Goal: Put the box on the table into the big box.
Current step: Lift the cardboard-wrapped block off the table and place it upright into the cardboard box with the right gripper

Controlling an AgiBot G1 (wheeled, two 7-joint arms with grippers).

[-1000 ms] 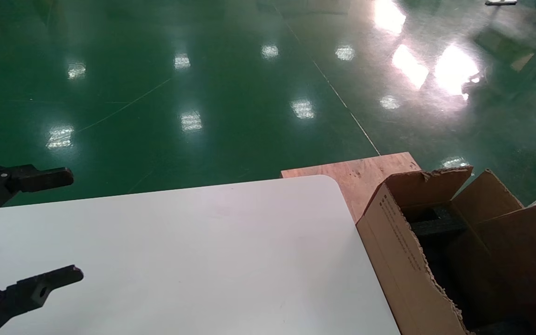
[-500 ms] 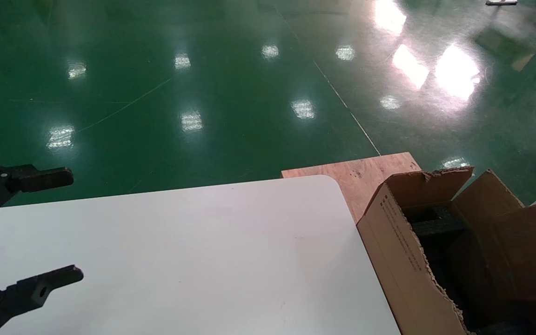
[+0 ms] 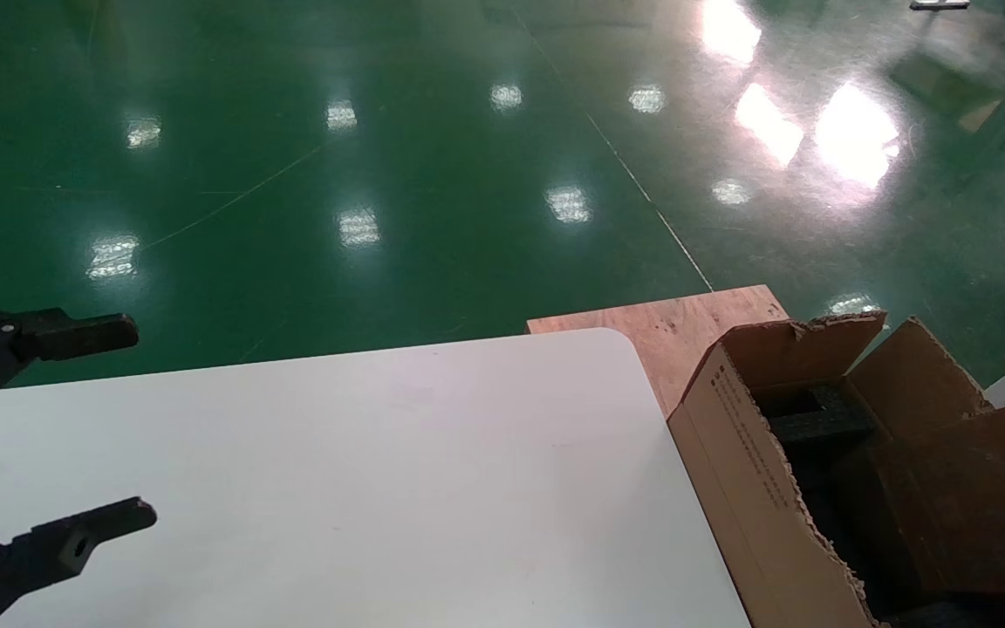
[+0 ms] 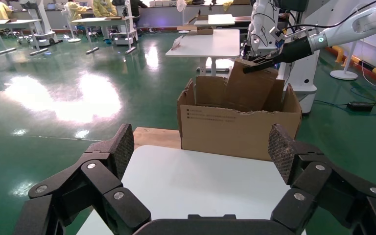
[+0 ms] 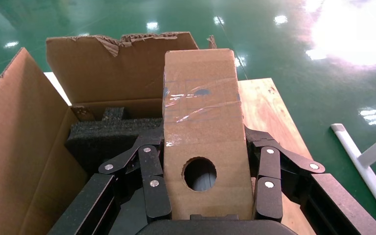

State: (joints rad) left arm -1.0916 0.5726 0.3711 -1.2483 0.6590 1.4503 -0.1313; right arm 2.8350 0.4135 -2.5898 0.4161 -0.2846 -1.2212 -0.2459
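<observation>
Gripping the box (image 5: pixel 203 132) by both sides, the right gripper (image 5: pixel 205 188) holds it over the big box (image 5: pixel 24 147), its lower end hidden among the fingers. Left gripper (image 3: pixel 75 436), spread wide, hovers over the table (image 3: pixel 380 471), arm cropped.

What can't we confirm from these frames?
- Floor of the big box: cut off by the head view's edge and hidden by the box in the right wrist view.
- Right claw: barely in the head view, small and distant in the left wrist view.
- Black print on the big box's side: too small to read.
- Left claw, open over the table: its arm is out of view.
</observation>
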